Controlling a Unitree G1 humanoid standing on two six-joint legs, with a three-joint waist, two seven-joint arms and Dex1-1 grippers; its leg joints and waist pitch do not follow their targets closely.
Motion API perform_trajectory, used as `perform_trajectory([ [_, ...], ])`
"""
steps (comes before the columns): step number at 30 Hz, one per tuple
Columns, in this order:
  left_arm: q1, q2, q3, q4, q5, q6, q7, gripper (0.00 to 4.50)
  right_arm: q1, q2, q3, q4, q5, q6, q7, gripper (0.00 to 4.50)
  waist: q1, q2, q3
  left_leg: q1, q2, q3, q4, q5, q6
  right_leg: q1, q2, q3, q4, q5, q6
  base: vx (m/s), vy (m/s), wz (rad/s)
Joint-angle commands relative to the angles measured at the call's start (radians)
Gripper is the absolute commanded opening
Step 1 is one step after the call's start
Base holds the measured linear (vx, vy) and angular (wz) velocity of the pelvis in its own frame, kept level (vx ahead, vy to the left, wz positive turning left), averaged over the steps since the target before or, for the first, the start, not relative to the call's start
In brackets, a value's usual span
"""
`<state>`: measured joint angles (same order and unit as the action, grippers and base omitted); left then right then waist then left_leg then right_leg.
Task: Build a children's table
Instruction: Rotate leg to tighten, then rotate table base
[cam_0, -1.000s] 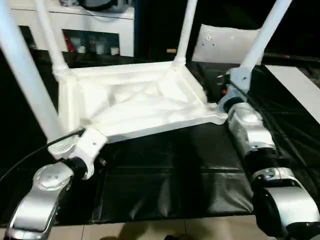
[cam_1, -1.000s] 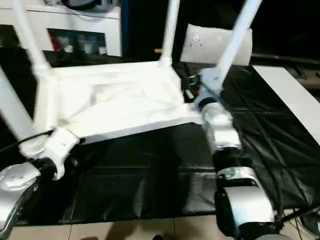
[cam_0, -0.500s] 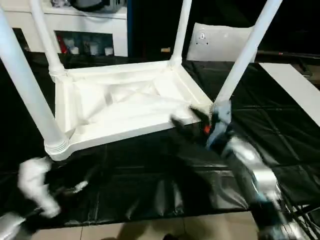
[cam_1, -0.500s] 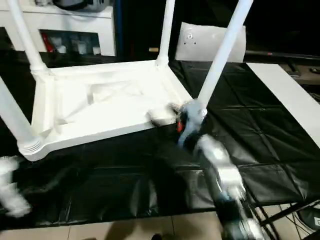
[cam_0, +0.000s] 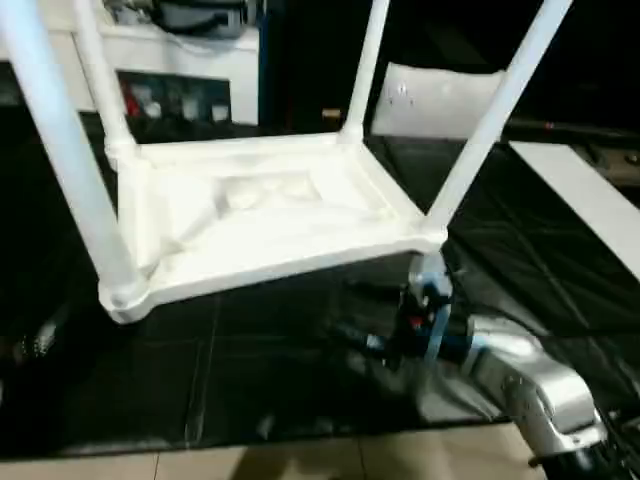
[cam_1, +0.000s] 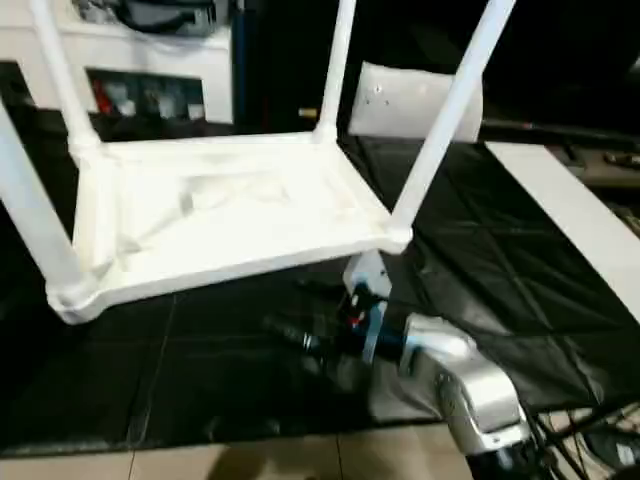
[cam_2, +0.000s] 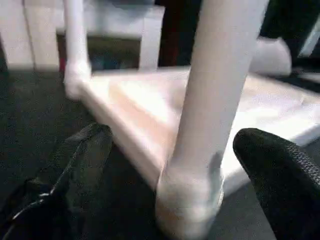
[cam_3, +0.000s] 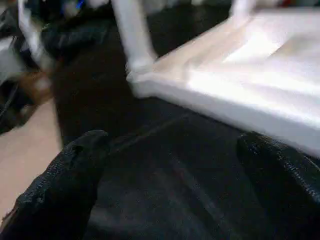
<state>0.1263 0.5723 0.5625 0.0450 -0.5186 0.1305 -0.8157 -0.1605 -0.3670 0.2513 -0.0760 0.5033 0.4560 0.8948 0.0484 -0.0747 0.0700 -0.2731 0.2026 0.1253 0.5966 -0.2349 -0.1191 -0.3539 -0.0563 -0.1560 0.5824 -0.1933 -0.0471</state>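
Note:
The children's table lies upside down on the black sheet, its ribbed tabletop (cam_0: 260, 215) flat and all four white legs standing in the corner sockets. The near left leg (cam_2: 215, 95) rises just beyond my left gripper (cam_2: 175, 137), which is open, its black fingers (cam_2: 85, 160) well apart on either side and not touching the leg. My right gripper (cam_0: 362, 340) lies low over the sheet, in front of the near right leg (cam_0: 480, 130) and pointing left. It is open with nothing between its fingers (cam_3: 70, 185); the tabletop's edge (cam_3: 240, 90) lies ahead of them.
A white cabinet (cam_0: 180, 60) with dark compartments stands at the back left, and a white pillow-like slab (cam_0: 430, 100) behind the table. A white board (cam_0: 590, 190) runs along the right. The black sheet (cam_0: 250, 380) ends at tan floor (cam_0: 300, 465) in front.
Both grippers have let go of the near legs and pulled back. The tabletop still lies flat on the sheet. My right arm has dropped low in front of the near right corner.

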Motion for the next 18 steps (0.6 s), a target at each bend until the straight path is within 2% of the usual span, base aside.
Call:
perform_trajectory([
  [1,-0.029,0.005,-0.034,0.009,-0.009,0.009,-0.012,4.45,-0.013,-0.023,0.005,-0.009,-0.011,0.028,0.006,4.5,-0.002,0.012,-0.012,0.052,-0.042,0.02,0.025,-0.355,0.025,-0.062,-0.137,0.026,-0.223,-0.992,0.109,0.0,0.0,0.0],
  [2,-0.046,0.004,-0.043,0.013,-0.006,0.012,-0.009,4.45,-0.013,-0.022,0.006,-0.007,-0.015,0.029,0.002,4.5,0.004,0.022,-0.019,0.037,-0.032,0.018,0.012,-0.3,0.044,-0.032,-0.148,0.029,-0.22,-0.991,0.116,0.052,-0.01,-0.23],
  [3,-0.066,0.001,-0.053,0.023,-0.001,0.007,-0.011,4.45,-0.015,-0.021,0.007,-0.005,-0.019,0.028,-0.001,4.5,0.003,0.038,-0.031,-0.014,0.002,-0.002,-0.035,-0.307,0.048,0.027,-0.122,-0.015,-0.188,-0.84,0.14,0.052,-0.01,-0.23],
  [4,-0.089,-0.004,-0.063,0.033,0.003,0.006,-0.007,4.45,-0.016,-0.018,0.009,-0.001,-0.027,0.026,-0.008,4.5,-0.003,0.064,-0.037,-0.015,0.072,-0.029,-0.084,-0.478,0.039,0.053,-0.096,-0.03,-0.151,-0.622,0.108,0.062,0.015,-0.13],
  [5,-0.1,-0.006,-0.07,0.041,0.011,0.0,-0.003,4.45,-0.015,-0.014,0.01,0.0,-0.032,0.017,-0.009,4.5,0.001,0.079,-0.034,-0.052,0.127,-0.053,-0.139,-0.587,0.032,0.092,-0.09,-0.006,-0.052,-0.453,0.06,0.0,0.0,0.0],
  [6,-0.136,-0.014,-0.089,0.066,0.035,-0.021,0.009,4.45,-0.013,-0.004,0.014,0.002,-0.046,-0.012,-0.009,4.5,0.027,0.069,-0.034,-0.069,0.157,-0.049,-0.181,-0.668,0.03,0.072,-0.082,0.065,0.069,-0.123,-0.002,0.0,0.0,0.0],
  [7,-0.139,-0.015,-0.09,0.068,0.036,-0.022,0.01,4.45,-0.012,-0.002,0.014,0.002,-0.048,-0.014,-0.011,4.5,0.022,0.053,-0.029,-0.013,0.077,-0.011,-0.141,-0.641,0.004,0.013,-0.089,0.102,0.017,-0.239,-0.027,0.001,-0.064,0.0],
  [8,-0.159,-0.022,-0.098,0.085,0.047,-0.031,0.022,4.45,-0.01,0.011,0.014,0.007,-0.063,-0.028,-0.032,4.5,0.013,0.02,-0.033,-0.036,0.027,-0.013,-0.096,-0.517,-0.011,0.022,-0.123,0.101,-0.061,-0.513,0.015,0.051,-0.052,-0.06],
  [9,-0.185,-0.032,-0.111,0.1,0.04,-0.024,0.024,4.45,-0.007,0.034,0.011,0.018,-0.083,-0.043,-0.074,4.5,0.043,0.023,-0.041,-0.036,0.0,0.007,-0.041,-0.246,0.004,0.005,-0.155,0.126,-0.108,-0.778,0.075,0.051,-0.052,-0.06],
  [10,-0.197,-0.038,-0.122,0.103,0.036,-0.019,0.019,4.45,-0.006,0.049,0.007,0.031,-0.104,-0.051,-0.115,4.5,0.051,0.021,-0.054,-0.062,0.004,0.003,-0.06,-0.104,0.017,0.027,-0.137,0.129,-0.088,-0.708,0.09,0.0,0.0,0.0],
  [11,-0.197,-0.038,-0.122,0.103,0.036,-0.019,0.019,4.45,-0.006,0.049,0.007,0.031,-0.104,-0.051,-0.115,4.5,0.057,0.029,-0.062,-0.059,0.014,0.004,-0.072,-0.062,0.007,0.026,-0.125,0.127,-0.078,-0.599,0.07,0.0,0.0,0.0],
  [12,-0.205,-0.042,-0.134,0.102,0.03,-0.012,0.009,4.45,-0.01,0.066,0.001,0.054,-0.131,-0.061,-0.17,4.5,0.045,0.029,-0.073,-0.063,0.026,0.003,-0.075,0.006,-0.004,0.025,-0.097,0.119,-0.04,-0.314,-0.001,0.0,0.0,0.0],
  [13,-0.215,-0.044,-0.146,0.106,0.024,-0.003,0.001,4.45,-0.017,0.083,-0.007,0.082,-0.163,-0.071,-0.227,4.5,0.041,0.032,-0.076,-0.063,0.027,0.004,-0.073,0.048,-0.016,0.021,-0.079,0.117,-0.015,-0.102,-0.065,0.0,0.0,0.0],
  [14,-0.22,-0.046,-0.152,0.108,0.023,-0.002,-0.002,4.45,-0.022,0.089,-0.009,0.094,-0.174,-0.067,-0.244,4.5,0.036,0.033,-0.077,-0.061,0.025,0.006,-0.071,0.058,-0.017,0.019,-0.074,0.116,-0.01,-0.025,-0.094,0.0,0.0,0.0],
  [15,-0.224,-0.047,-0.157,0.108,0.021,0.003,-0.004,4.45,-0.027,0.095,-0.012,0.104,-0.184,-0.065,-0.263,4.5,0.033,0.034,-0.08,-0.066,0.022,0.007,-0.068,0.06,-0.015,0.027,-0.071,0.113,-0.002,0.067,-0.141,0.0,0.0,0.0],
  [16,-0.227,-0.048,-0.162,0.105,0.012,0.017,-0.01,4.45,-0.033,0.113,-0.026,0.116,-0.195,-0.055,-0.308,4.5,0.03,0.033,-0.076,-0.069,0.022,0.01,-0.071,0.039,-0.011,0.031,-0.072,0.114,-0.003,0.081,-0.161,0.0,0.0,0.0],
  [17,-0.227,-0.048,-0.162,0.105,0.012,0.017,-0.01,4.45,-0.033,0.113,-0.026,0.116,-0.195,-0.055,-0.308,4.5,0.028,0.033,-0.074,-0.07,0.021,0.011,-0.072,0.015,-0.011,0.032,-0.073,0.114,-0.005,0.062,-0.165,0.0,0.0,0.0],
  [18,-0.227,-0.049,-0.167,0.097,0.0,0.035,-0.021,4.45,-0.041,0.132,-0.043,0.128,-0.191,-0.025,-0.347,4.5,0.028,0.033,-0.071,-0.066,0.023,0.013,-0.075,-0.034,-0.011,0.033,-0.076,0.115,-0.012,-0.005,-0.164,0.0,0.0,0.0],
])
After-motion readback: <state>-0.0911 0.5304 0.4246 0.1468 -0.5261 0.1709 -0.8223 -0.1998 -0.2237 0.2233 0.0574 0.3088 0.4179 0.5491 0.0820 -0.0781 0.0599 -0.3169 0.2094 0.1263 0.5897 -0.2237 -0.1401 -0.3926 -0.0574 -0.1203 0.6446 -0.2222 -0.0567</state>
